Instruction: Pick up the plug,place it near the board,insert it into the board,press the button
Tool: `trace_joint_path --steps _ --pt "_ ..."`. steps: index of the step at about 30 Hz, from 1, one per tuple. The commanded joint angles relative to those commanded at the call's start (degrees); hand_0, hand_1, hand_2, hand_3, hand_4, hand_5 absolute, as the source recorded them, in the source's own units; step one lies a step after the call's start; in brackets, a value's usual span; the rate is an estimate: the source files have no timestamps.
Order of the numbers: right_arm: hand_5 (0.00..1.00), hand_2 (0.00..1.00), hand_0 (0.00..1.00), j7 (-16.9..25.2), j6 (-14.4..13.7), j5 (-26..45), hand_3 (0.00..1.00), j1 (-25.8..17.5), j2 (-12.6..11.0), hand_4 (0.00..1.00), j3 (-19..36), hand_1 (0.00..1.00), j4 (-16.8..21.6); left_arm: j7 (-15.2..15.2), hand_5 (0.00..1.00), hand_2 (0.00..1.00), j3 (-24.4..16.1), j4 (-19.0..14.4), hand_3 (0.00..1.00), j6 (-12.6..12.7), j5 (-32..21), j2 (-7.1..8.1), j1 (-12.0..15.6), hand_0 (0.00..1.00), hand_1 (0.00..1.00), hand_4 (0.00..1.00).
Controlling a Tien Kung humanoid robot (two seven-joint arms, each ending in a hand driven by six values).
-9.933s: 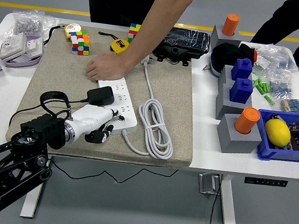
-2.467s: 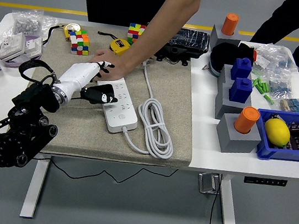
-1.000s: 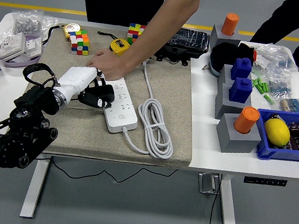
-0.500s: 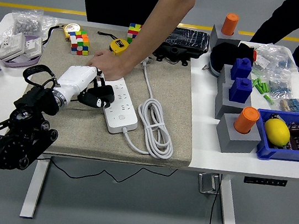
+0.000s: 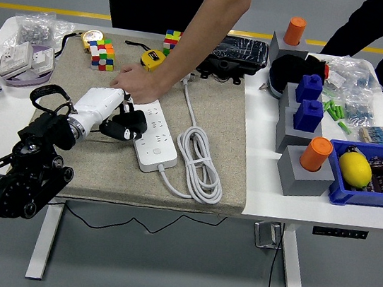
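The white power strip (image 5: 155,135) lies on the beige mat (image 5: 216,97), running from upper left to lower right, its white cable (image 5: 200,160) coiled to its right. My left hand (image 5: 118,117), white with black fingers, is shut on the black plug (image 5: 124,125) at the strip's upper left edge. The plug's black cord (image 5: 47,95) runs back under my hand. A person's hand (image 5: 137,82) presses down on the strip's far end, just above my hand. My right hand is out of view.
Colourful cubes (image 5: 102,54), a yellow tape measure (image 5: 152,59) and a black case (image 5: 234,54) line the mat's far edge. Grey blocks with blue and orange pegs (image 5: 307,124) and a blue bin (image 5: 369,175) with a lemon stand at the right. Switch boxes (image 5: 25,59) lie far left.
Over ten seconds my left hand moved from the strip's near end up to the plug at the strip's left edge and took hold of it. In the last second it barely shifted, and the person's hand stayed on the strip.
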Motion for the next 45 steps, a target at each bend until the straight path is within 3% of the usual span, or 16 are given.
trace_joint_path --steps 12,23,32,41,45 --pt "0.937 0.723 0.787 0.0 0.0 -0.3 0.780 0.3 0.0 0.998 0.3 0.741 0.0 0.6 0.002 0.210 -0.4 -1.4 0.322 0.9 1.4 -0.17 -0.8 0.119 0.095 0.799" --pt "0.941 0.724 0.788 0.0 0.0 -0.1 0.780 0.6 0.0 0.998 0.0 0.741 0.0 0.8 0.002 0.204 -3.1 -2.5 0.320 1.4 -2.1 -0.75 -1.8 0.116 0.089 0.803" --pt "0.942 0.724 0.786 -0.1 0.0 -0.2 0.780 0.6 0.0 0.998 0.2 0.740 0.0 0.7 0.002 0.200 -2.7 -2.4 0.317 1.6 -1.8 -0.51 -1.7 0.113 0.088 0.803" --pt "0.944 0.724 0.786 -0.1 0.0 -0.1 0.779 0.5 0.1 0.998 0.0 0.740 0.0 1.0 0.002 0.197 -9.0 -3.6 0.309 3.2 1.4 0.40 -2.0 0.115 0.087 0.797" --pt "0.944 0.724 0.786 -0.2 0.0 -0.4 0.779 0.3 0.1 0.998 0.3 0.740 0.0 1.6 0.002 0.197 -11.6 -4.1 0.309 2.7 3.3 0.98 -1.4 0.115 0.087 0.797"
